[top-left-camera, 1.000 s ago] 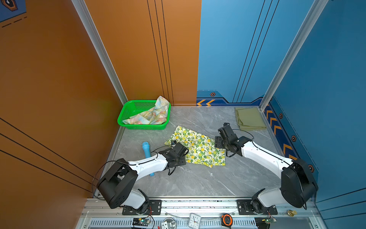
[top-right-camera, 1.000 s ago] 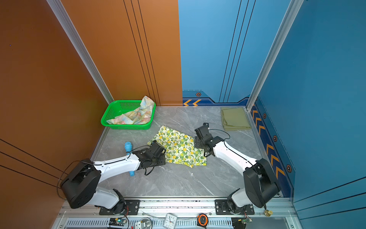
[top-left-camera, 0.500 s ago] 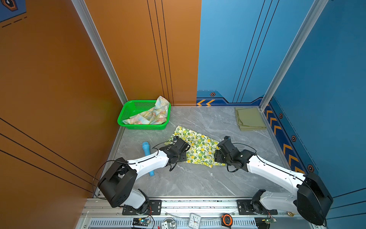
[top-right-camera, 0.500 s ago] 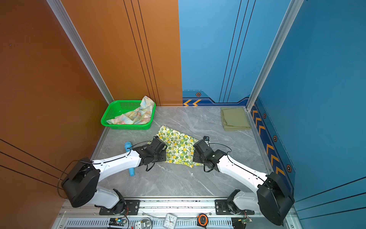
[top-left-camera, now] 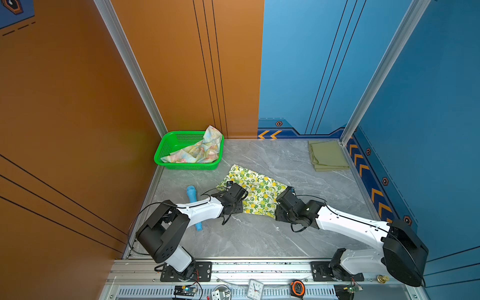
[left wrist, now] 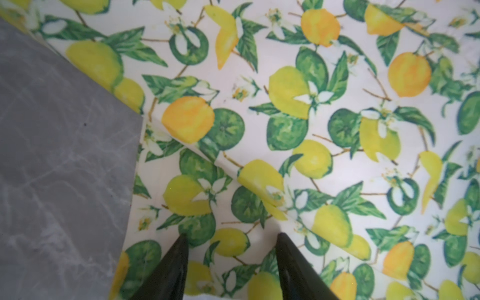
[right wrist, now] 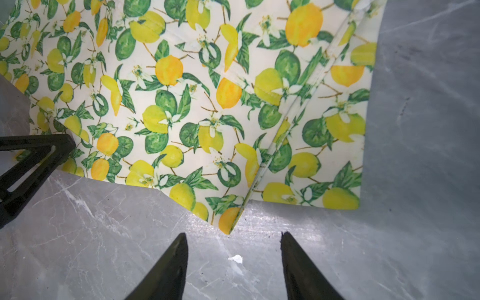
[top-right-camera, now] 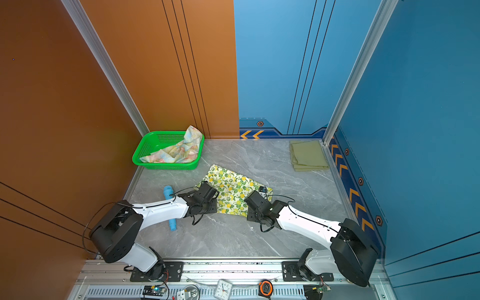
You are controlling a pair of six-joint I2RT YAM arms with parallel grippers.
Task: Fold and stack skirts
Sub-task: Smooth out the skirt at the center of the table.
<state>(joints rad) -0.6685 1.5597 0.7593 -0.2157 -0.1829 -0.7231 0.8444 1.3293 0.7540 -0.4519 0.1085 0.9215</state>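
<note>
The left gripper [left wrist: 230, 235] hangs low over the lemon skirt [top-left-camera: 257, 189]. Its jaws are parted and hold nothing, with the printed cloth directly beneath the tips and the skirt's near edge just to one side. If it closes from here, it may pinch only the top layer, since a diagonal crease runs just ahead of the tips, and the fold would drag crooked.

The right gripper [right wrist: 233, 233] is also parted and empty. It sits over the bare table [top-left-camera: 259, 233], with the skirt's pointed corner just ahead of its tips and not yet between them. If it closes short, it will catch nothing, or only the seam's tip, which could slip free when lifted. An uneven lift by the two arms would skew the cloth.

Beyond the left gripper and off to its outer side, the green basket [top-left-camera: 166, 145] holds the crumpled pastel skirt [top-left-camera: 200, 152]. Behind that gripper, the blue toy [top-left-camera: 191, 193] lies partly under the forearm, so a backward sweep could knock it. Well beyond the right gripper, the olive skirt [top-left-camera: 328, 155] lies folded in the far corner. Nothing lies between it and the lemon skirt.
</note>
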